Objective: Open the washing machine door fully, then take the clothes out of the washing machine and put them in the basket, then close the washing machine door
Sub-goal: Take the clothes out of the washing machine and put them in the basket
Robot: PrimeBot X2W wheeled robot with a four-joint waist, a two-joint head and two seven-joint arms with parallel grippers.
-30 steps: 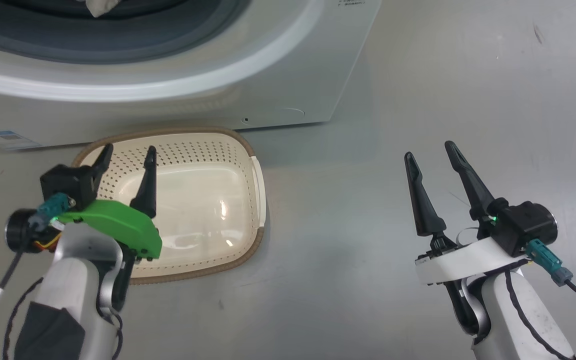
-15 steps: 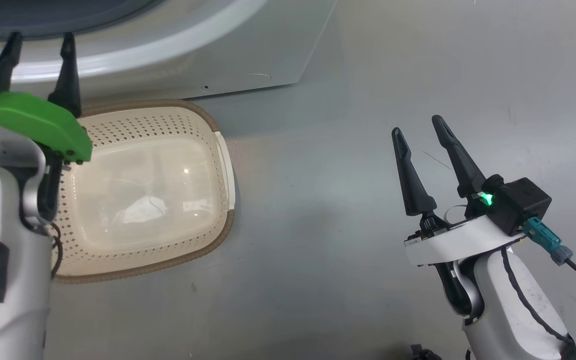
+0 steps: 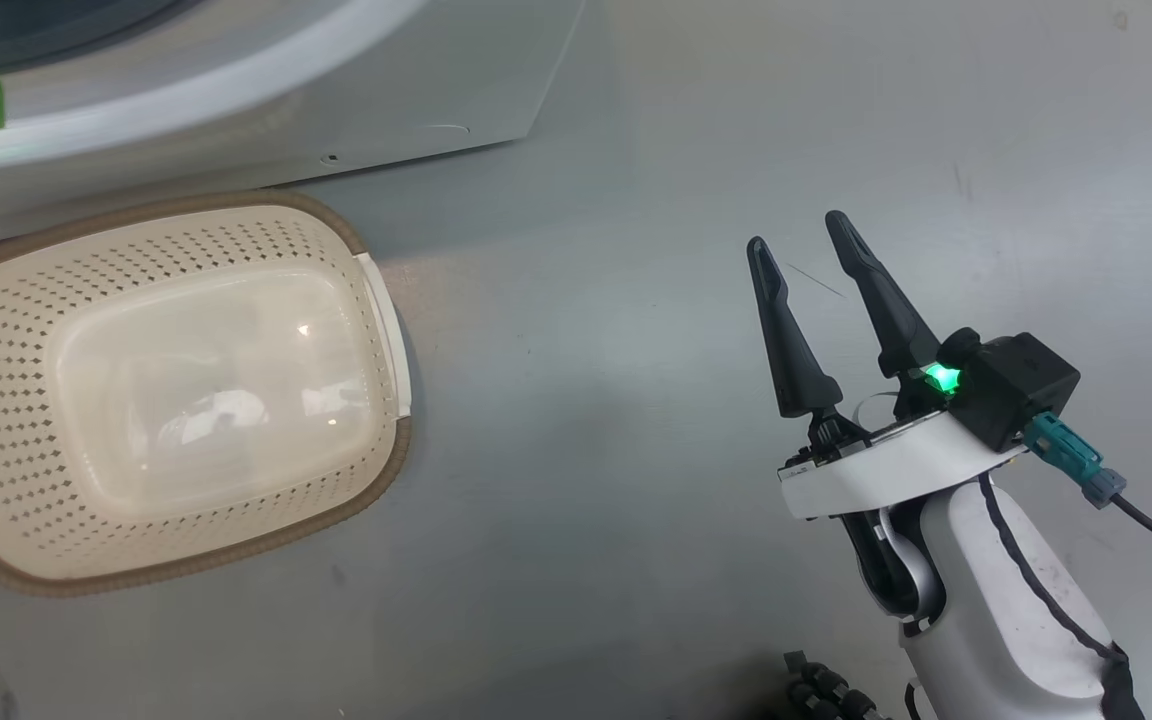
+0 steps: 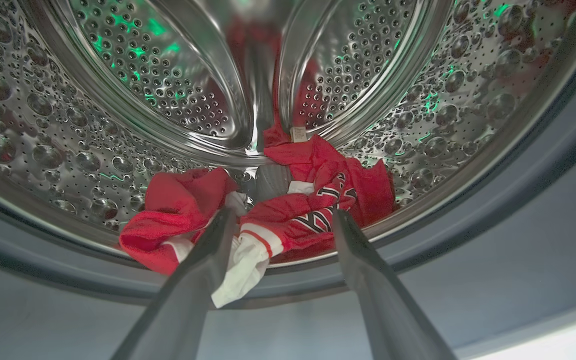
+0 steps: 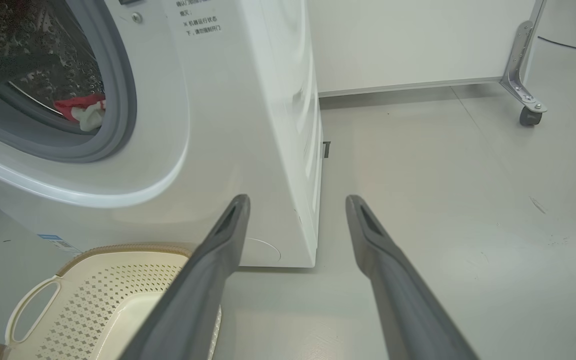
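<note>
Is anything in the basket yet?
No, the basket has a bare floor in the head view, while the clothes lie inside the drum of the washing machine.

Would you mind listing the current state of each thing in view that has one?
washing machine: opening uncovered, drum exposed.
clothes: bunched at the drum's front lip, ungripped.
basket: empty, on the floor before the machine.
left gripper: open, aimed into the drum at the clothes.
right gripper: open, empty, above the floor.
</note>
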